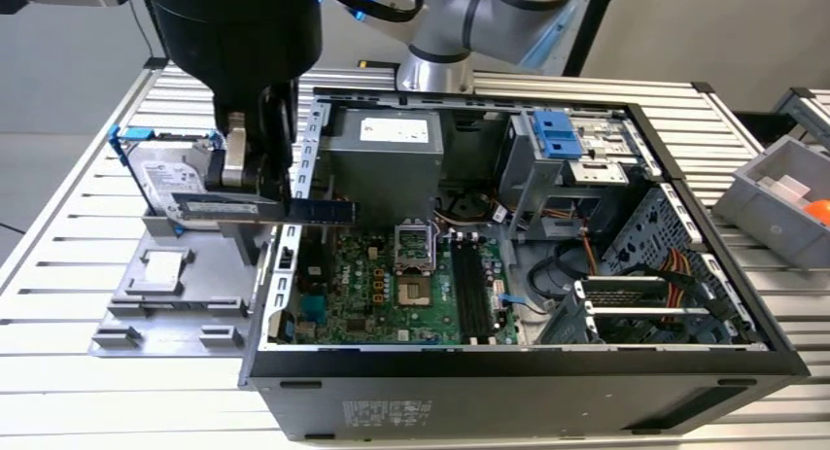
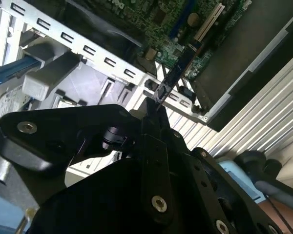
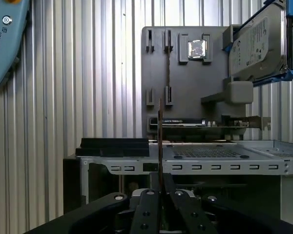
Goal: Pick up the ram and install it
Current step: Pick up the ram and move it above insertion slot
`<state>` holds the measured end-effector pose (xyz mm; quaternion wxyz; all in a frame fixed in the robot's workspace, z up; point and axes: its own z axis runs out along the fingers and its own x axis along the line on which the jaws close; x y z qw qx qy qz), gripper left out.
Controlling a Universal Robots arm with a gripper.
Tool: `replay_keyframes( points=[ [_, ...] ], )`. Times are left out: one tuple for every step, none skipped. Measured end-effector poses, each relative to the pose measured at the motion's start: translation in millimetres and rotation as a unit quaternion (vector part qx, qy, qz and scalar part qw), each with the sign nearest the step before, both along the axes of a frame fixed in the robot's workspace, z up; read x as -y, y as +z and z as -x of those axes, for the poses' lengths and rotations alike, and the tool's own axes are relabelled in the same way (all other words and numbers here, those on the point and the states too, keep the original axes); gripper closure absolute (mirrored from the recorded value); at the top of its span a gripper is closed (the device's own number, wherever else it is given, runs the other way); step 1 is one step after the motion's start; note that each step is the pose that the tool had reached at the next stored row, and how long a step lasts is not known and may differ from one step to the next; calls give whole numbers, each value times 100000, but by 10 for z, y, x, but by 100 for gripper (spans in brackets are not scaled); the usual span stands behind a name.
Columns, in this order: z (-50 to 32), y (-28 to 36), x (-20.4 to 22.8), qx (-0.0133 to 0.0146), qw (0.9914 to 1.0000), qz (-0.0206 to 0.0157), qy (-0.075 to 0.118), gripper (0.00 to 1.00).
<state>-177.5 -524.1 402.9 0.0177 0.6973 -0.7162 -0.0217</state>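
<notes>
My gripper [image 1: 256, 199] is shut on the ram [image 1: 325, 211], a thin blue circuit-board stick. In the exterior view it hangs level above the left wall of the open computer case [image 1: 519, 367], its free end reaching over the green motherboard [image 1: 376, 290]. In both wrist views the ram [image 2: 178, 68] [image 3: 159, 141] appears edge-on, sticking out from between the black fingers [image 2: 152, 127] [image 3: 147, 213]. The motherboard's long black memory slots [image 1: 473, 290] lie lower, toward the exterior view's right of the stick.
A grey fixture plate [image 1: 155, 309] lies on the slatted table at the exterior view's left, carrying a square chip [image 1: 165, 265] and a hard drive with blue rails [image 1: 169, 168]. A power supply [image 1: 383, 144] sits inside the case. A grey bin [image 1: 778, 192] stands at the right.
</notes>
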Motion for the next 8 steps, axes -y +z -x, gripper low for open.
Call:
replay_keyframes(
  points=[
    [-22, 0, 0, -21, 100000, -1, 0, 100],
    [-42, 0, 0, -43, 100000, 2, -2, 100],
    [-63, 0, 0, -63, 100000, 1, -4, 100],
    [-84, 0, 0, -85, 100000, 2, -5, 100],
    [-103, -1, 0, -104, 100000, -5, -4, 100],
    [-124, 0, 0, -125, 100000, -4, -5, 100],
    [-146, 0, 0, -149, 100000, 0, -1, 100],
    [-167, 0, 0, -170, 100000, 0, 0, 100]
  ],
)
